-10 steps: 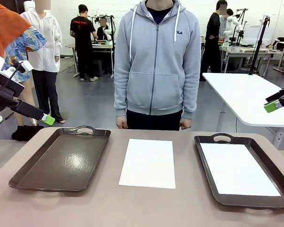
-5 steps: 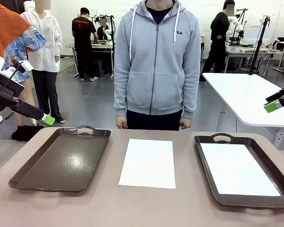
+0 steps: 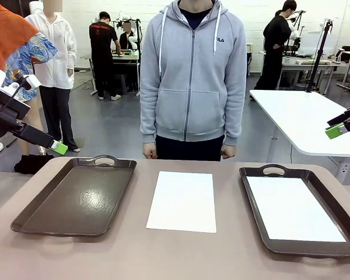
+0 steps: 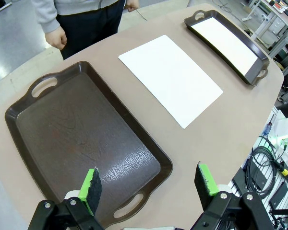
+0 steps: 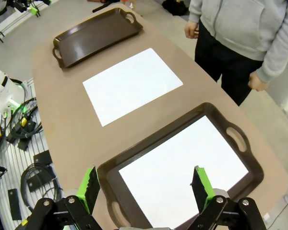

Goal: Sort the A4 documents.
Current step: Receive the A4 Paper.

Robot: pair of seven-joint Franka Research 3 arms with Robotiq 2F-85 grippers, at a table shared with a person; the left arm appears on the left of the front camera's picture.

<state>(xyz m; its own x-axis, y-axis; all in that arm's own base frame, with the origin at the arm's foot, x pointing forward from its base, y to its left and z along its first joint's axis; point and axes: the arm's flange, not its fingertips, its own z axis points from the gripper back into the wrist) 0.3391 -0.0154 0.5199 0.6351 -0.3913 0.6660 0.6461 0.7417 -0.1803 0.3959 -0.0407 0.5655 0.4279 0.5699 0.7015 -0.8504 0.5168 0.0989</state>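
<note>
One white A4 sheet (image 3: 183, 200) lies flat on the table between the two trays, also seen in the left wrist view (image 4: 170, 79) and the right wrist view (image 5: 130, 85). A second white sheet (image 3: 293, 209) rests inside the right tray (image 3: 254, 204); the right wrist camera looks down on this sheet (image 5: 182, 170). The left tray (image 3: 76, 196) holds nothing. My left gripper (image 4: 149, 183) hovers open high above the left tray's near end. My right gripper (image 5: 145, 185) hangs open above the right tray. Both grip nothing. In the front view their green tips sit at the far left (image 3: 59, 147) and far right (image 3: 333, 131).
A person in a grey hoodie (image 3: 192, 76) stands at the far table edge with both hands down by their sides. Cables and gear (image 5: 19, 139) lie on a slatted metal platform beside the table. A white table (image 3: 303, 116) stands behind on the right.
</note>
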